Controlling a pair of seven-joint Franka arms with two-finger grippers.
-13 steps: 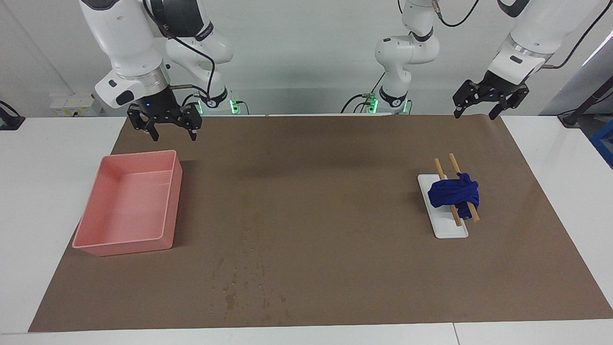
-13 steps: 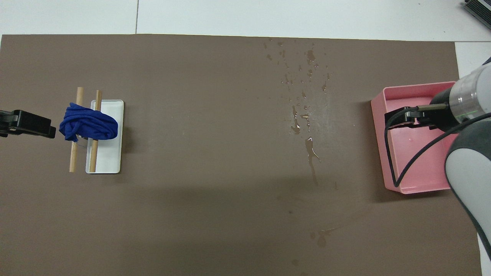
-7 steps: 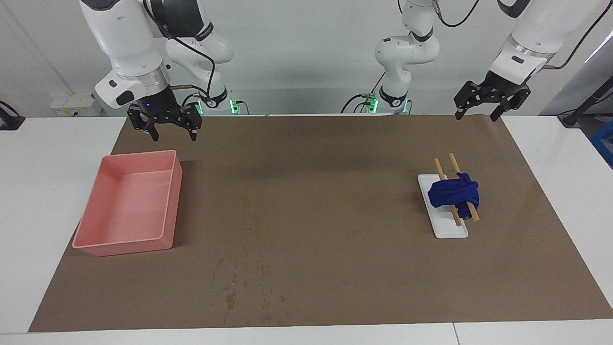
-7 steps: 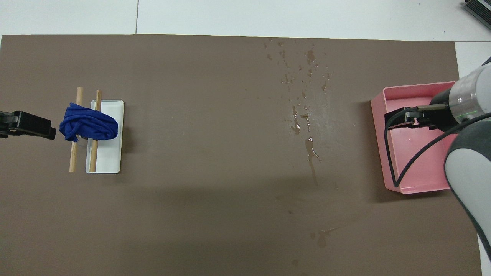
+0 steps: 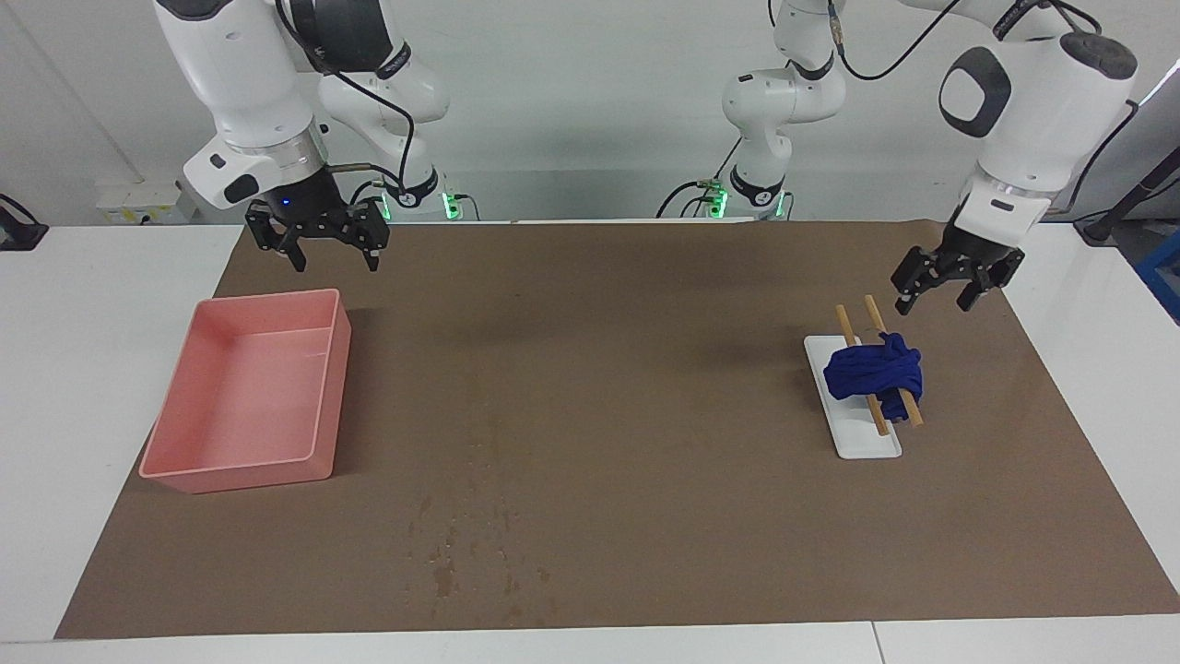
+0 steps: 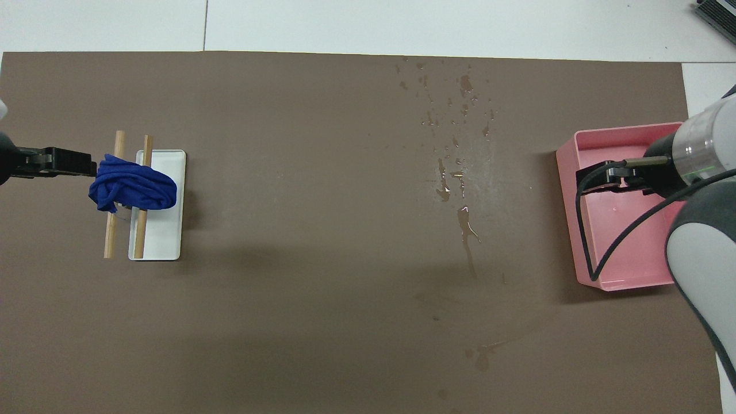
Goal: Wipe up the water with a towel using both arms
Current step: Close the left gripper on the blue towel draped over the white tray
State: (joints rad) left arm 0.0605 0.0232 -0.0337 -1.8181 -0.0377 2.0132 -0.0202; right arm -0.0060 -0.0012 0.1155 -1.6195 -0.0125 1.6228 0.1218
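A white table (image 5: 83, 304) covered by a large brown paper sheet (image 5: 645, 304) holds everything in the scene. Toward the left arm's end of the table, the towel (image 5: 872, 371), a deep blue bundle, is draped over two wooden sticks (image 5: 851, 348), one lying along a small white tray (image 5: 862, 438) and the other beside it; the sticks seem meant to lift the cloth clear of the surface so fingers can slide around it. The left claw (image 5: 942, 293) hangs in the air with its fingers spread open and nothing in them, up by the towel's outer end, away from the tray, not touching the cloth, apparently lining up to pick it up. The water (image 6: 457, 172) is a scatter of dark wet specks and streaks on the paper, around the middle of the table's length and running out to the edge farthest from the robots, well apart from the towel. At the right arm's end sits a pink tray (image 5: 318, 456). The right claw (image 5: 318, 247) waits, open and empty, above that tray. No wiping has begun.
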